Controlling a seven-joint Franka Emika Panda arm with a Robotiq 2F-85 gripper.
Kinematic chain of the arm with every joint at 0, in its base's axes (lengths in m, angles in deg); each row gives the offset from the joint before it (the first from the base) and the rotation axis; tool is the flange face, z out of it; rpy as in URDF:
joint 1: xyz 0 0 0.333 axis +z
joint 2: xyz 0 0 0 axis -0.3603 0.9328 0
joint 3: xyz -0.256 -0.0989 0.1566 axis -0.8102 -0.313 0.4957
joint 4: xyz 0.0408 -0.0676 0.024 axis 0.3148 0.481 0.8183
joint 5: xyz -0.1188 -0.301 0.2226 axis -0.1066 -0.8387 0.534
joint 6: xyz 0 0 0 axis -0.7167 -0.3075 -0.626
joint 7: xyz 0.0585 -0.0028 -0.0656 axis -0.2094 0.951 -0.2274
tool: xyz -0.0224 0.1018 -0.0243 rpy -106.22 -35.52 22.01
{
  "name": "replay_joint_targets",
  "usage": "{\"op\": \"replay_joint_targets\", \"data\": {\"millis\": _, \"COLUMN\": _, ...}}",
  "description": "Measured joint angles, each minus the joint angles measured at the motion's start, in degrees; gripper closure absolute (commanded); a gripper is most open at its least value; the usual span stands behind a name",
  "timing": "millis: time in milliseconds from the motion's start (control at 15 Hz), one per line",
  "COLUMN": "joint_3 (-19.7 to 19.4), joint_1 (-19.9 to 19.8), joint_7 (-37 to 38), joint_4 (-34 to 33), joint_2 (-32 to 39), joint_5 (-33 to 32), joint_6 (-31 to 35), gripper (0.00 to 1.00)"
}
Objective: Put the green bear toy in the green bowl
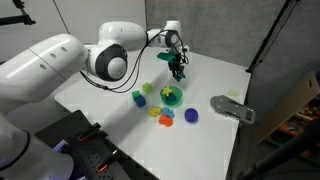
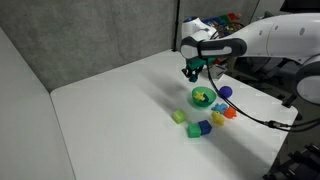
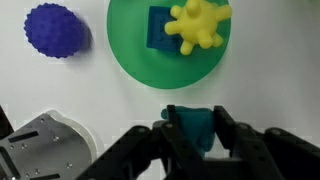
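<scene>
My gripper is shut on the green bear toy, a small dark green lump between the fingers. In the wrist view the green bowl lies just ahead of the fingertips. The bowl holds a blue cube and a yellow spiky toy. In both exterior views the gripper hangs above the table, a little behind the bowl.
A blue spiky ball lies beside the bowl. Small coloured blocks sit near it, including a yellow-green block. A grey metal object rests on the white table.
</scene>
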Motion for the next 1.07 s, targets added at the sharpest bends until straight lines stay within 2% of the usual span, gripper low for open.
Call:
{"op": "replay_joint_targets", "data": {"millis": 533, "joint_3": -0.01, "joint_1": -0.40, "joint_7": 0.16, "joint_4": 6.27, "joint_2": -2.34, "joint_5": 0.00, "joint_6": -1.92, "gripper": 0.84}}
{"op": "replay_joint_targets", "data": {"millis": 1067, "joint_3": -2.24, "joint_1": 1.65, "joint_7": 5.80, "joint_4": 25.46, "joint_2": -12.46, "joint_5": 0.00, "joint_6": -2.03, "gripper": 0.84}}
